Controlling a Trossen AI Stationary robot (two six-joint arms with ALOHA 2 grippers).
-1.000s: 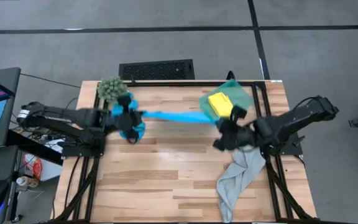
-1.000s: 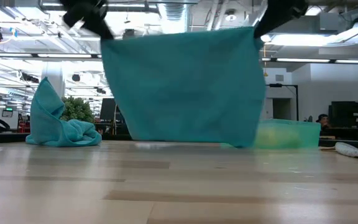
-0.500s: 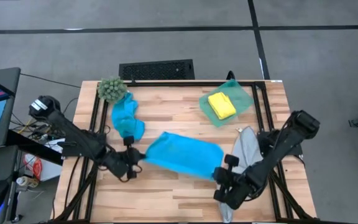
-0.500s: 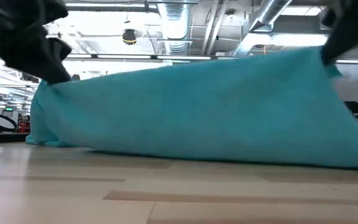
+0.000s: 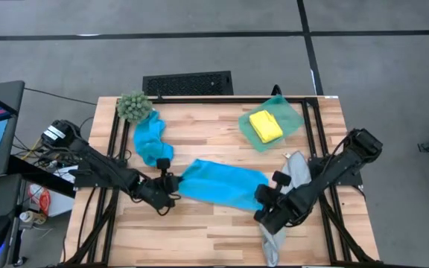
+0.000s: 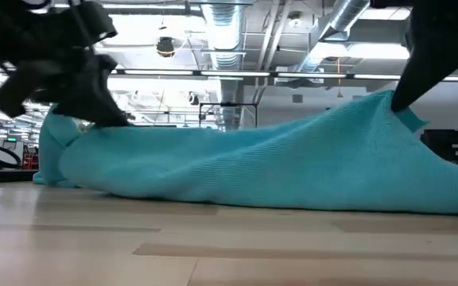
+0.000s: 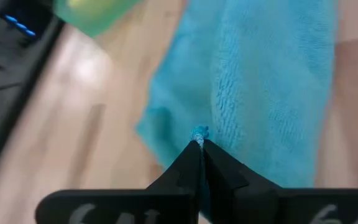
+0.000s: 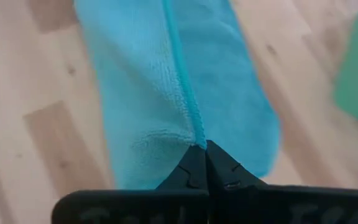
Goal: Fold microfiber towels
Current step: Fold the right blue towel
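Observation:
A turquoise microfiber towel point(image 5: 222, 184) lies spread across the middle of the table, with its near edge held up between my two grippers. My left gripper point(image 5: 170, 183) is shut on its left corner and my right gripper point(image 5: 265, 202) on its right corner. In the low view the towel point(image 6: 253, 171) sags from both grippers to the wood. A second turquoise towel point(image 5: 151, 141) lies crumpled at the far left. A yellow towel point(image 5: 265, 125) sits in the green bin point(image 5: 289, 115). A grey towel point(image 5: 295, 175) lies partly under my right arm. My left gripper pinches the towel's corner tip point(image 7: 197, 132) between its two fingers, slanting down from the table's left. That corner is raised a little and the cloth beyond it rests on the table. My right gripper pinches the towel's hemmed edge at its corner point(image 8: 197, 140) between its two fingers, slanting down from the table's right. This corner point(image 6: 396, 103) is held higher, and the cloth slopes slack from it to the wood.
A fuzzy green plant point(image 5: 133, 106) stands at the far left corner, next to the crumpled towel. The grey towel's lower end point(image 5: 272, 242) reaches toward the near right edge. Bare wood point(image 5: 199, 231) shows along the near side.
Both grippers have come toward the table's near edge and down, still shut on the towel's corners. The towel, earlier hanging stretched between them above the far half, has been laid out on the table. Its lower part now rests on the wood and its held edge has sunk.

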